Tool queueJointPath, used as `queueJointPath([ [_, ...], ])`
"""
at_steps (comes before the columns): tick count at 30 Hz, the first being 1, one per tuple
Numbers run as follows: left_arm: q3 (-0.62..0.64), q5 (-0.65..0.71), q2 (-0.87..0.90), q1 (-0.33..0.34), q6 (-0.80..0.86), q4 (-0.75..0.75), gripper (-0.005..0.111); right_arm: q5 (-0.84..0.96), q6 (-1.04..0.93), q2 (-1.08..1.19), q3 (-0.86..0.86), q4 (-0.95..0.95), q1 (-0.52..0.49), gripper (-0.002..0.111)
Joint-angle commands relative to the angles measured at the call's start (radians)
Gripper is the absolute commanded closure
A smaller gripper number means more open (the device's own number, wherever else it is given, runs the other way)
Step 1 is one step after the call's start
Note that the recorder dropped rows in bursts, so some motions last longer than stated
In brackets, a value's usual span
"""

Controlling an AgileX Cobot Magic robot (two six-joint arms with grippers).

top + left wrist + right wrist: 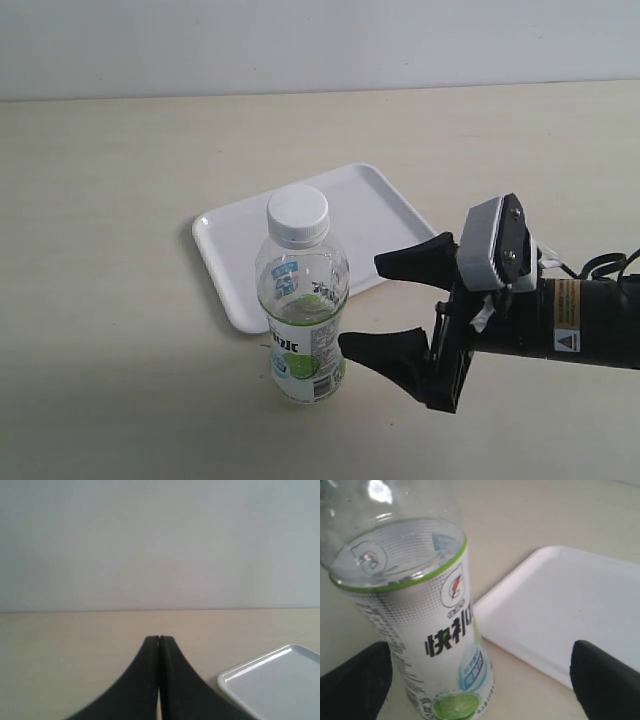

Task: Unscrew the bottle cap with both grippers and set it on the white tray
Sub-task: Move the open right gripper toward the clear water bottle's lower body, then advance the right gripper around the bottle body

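The clear bottle (303, 315) with its lime label stands upright on the table, just in front of the white tray (230, 245). Its white ribbed bottle cap (297, 215) sits on the neck. My right gripper (380, 305) is open beside the bottle's right side, level with its label, fingers not touching it. In the right wrist view the bottle (430, 630) fills the space near one finger and the white tray (560, 610) lies behind. My left gripper (159, 639) is shut and empty, out of the exterior view; a corner of the white tray (235, 680) shows beside it.
The beige table (100, 330) runs back to a pale wall (300, 40). The right arm's grey-white block (490, 245) and orange sticker (566, 315) sit behind the right fingers.
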Motion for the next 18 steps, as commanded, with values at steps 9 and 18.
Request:
queueJointPath([
  [9, -0.001, -0.009, -0.009, -0.005, -0.002, 0.002, 0.107, -0.06, -0.001, 0.0, -0.004, -0.076, 0.003, 0.017],
  [18, -0.001, -0.009, -0.009, -0.005, -0.002, 0.002, 0.107, -0.06, -0.021, 0.0, -0.004, -0.049, 0.003, 0.017],
])
